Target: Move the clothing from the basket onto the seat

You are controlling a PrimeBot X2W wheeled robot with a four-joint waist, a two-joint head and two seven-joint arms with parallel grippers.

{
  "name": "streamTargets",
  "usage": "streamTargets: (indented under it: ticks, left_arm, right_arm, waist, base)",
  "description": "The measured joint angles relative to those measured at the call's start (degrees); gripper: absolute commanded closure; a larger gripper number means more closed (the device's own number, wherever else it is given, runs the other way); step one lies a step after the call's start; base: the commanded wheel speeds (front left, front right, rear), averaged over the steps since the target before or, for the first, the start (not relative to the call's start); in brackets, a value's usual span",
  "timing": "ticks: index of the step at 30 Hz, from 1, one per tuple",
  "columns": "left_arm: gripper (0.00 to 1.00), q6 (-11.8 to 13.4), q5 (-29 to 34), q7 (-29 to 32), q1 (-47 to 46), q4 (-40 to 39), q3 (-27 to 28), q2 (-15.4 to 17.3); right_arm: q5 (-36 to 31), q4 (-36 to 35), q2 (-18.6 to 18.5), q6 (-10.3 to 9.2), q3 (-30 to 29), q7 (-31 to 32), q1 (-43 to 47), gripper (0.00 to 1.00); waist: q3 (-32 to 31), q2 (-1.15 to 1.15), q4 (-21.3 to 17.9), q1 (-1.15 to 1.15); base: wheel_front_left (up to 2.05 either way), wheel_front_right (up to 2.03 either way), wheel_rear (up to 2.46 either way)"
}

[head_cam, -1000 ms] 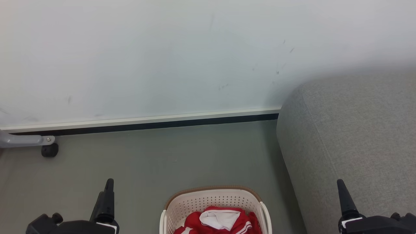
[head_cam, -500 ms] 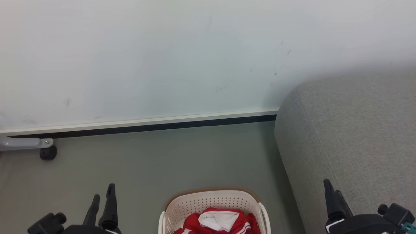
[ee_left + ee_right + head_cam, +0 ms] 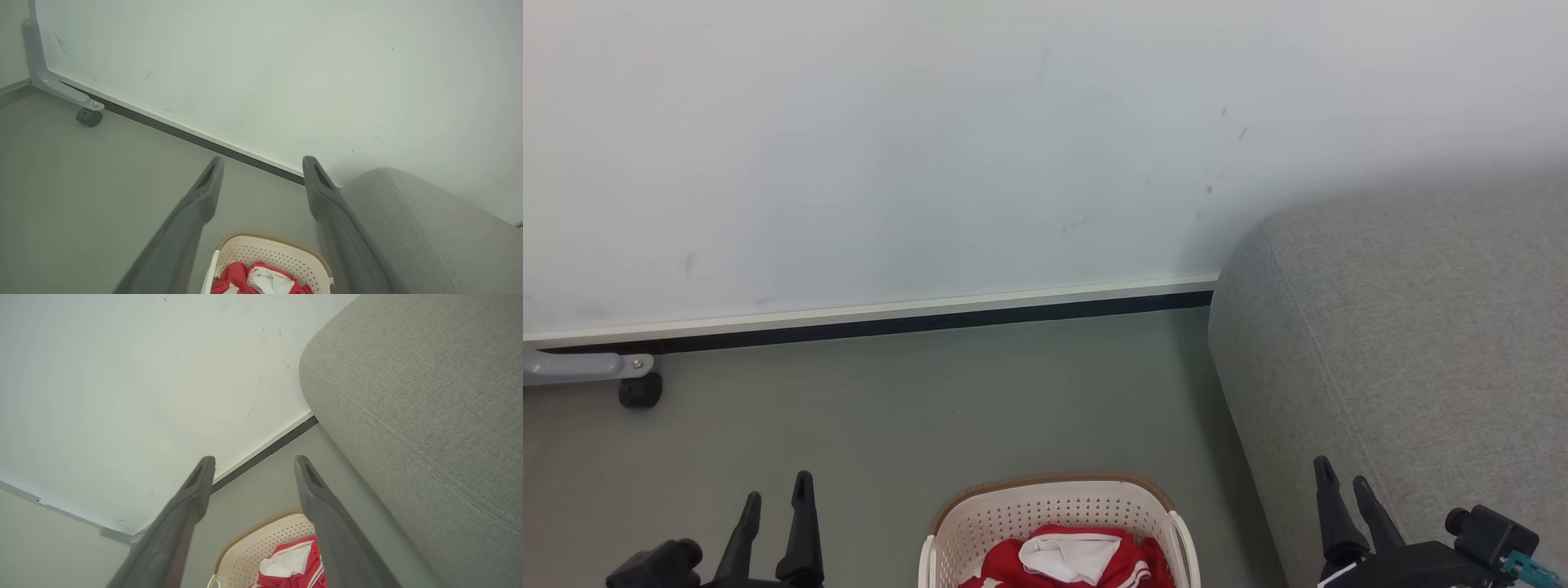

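Note:
The cream basket (image 3: 1021, 513) with a brown rim sits on the floor at the bottom centre of the head view. Red and white clothing (image 3: 1068, 559) lies crumpled inside it. The grey seat (image 3: 1413, 343) fills the right side, beside the basket. My left gripper (image 3: 776, 490) stands open at the lower left, left of the basket, holding nothing. At the lower right, over the seat's edge, my right gripper (image 3: 1346, 480) is open and empty too. The left wrist view shows the basket (image 3: 282, 255) and clothing (image 3: 255, 279) between the fingers. The right wrist view shows the basket (image 3: 261, 547), clothing (image 3: 296, 563) and seat (image 3: 429, 396).
A pale wall panel (image 3: 931, 147) with a dark strip along its foot stands behind the grey floor (image 3: 931, 400). A grey metal leg with a black caster (image 3: 640, 390) sits at the far left by the wall.
Both grippers have turned about their wrists, so both fingers of each now show. The right gripper has shifted left. The head view has drifted slightly.

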Motion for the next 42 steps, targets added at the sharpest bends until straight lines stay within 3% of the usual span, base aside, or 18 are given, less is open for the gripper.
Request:
streamTargets:
  ticks: [42]
  left_arm:
    - [0.0, 5.1, 30.1, -7.9, 5.9, -2.3, -0.6, 0.8]
  right_arm:
    - [-26.7, 0.3, -2.8, -3.02, 9.7, -7.8, 0.2, 0.0]
  waist:
    - [-2.3, 0.0, -1.3, 0.0]
  base:
    - [0.0, 0.0, 0.0]
